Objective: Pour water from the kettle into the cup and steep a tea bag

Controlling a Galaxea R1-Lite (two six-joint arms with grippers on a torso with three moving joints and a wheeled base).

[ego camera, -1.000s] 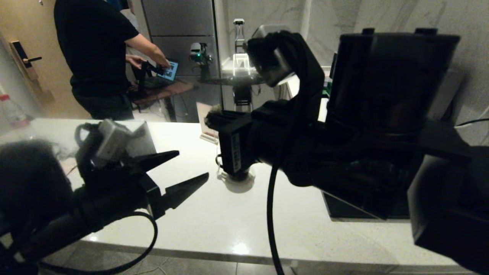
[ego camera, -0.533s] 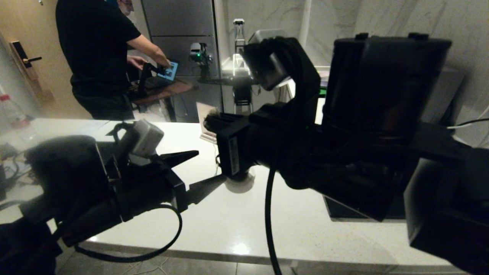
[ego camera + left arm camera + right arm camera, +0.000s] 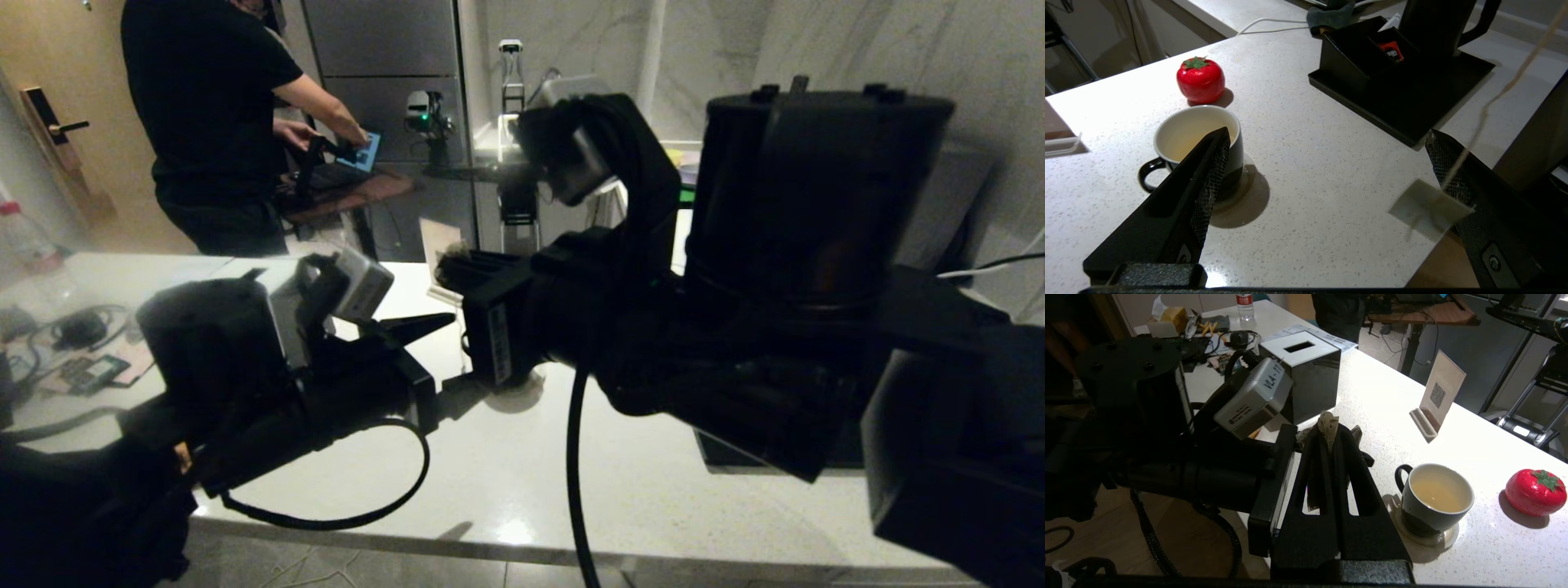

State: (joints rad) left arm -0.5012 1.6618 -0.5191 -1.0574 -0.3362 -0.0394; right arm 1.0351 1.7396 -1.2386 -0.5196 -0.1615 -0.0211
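Right tool (image 3: 1327,435) is pinched shut on the tea bag (image 3: 1327,425), held up near the cup (image 3: 1436,500); left tool (image 3: 1327,171) spread wide around the hanging string (image 3: 1494,98) and paper tag (image 3: 1429,208). Bag is light, floppy and will swing, so grip the tag. Cup with water (image 3: 1435,494) sits mid-surface (image 3: 1306,163), tomato timer (image 3: 1200,79) just beyond, kettle (image 3: 1433,24) well apart; open room between.

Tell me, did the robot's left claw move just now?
Yes. In the head view the left end effector has pushed forward over the white counter, toward the cup, which is mostly hidden behind the right arm. Its fingers are spread open.
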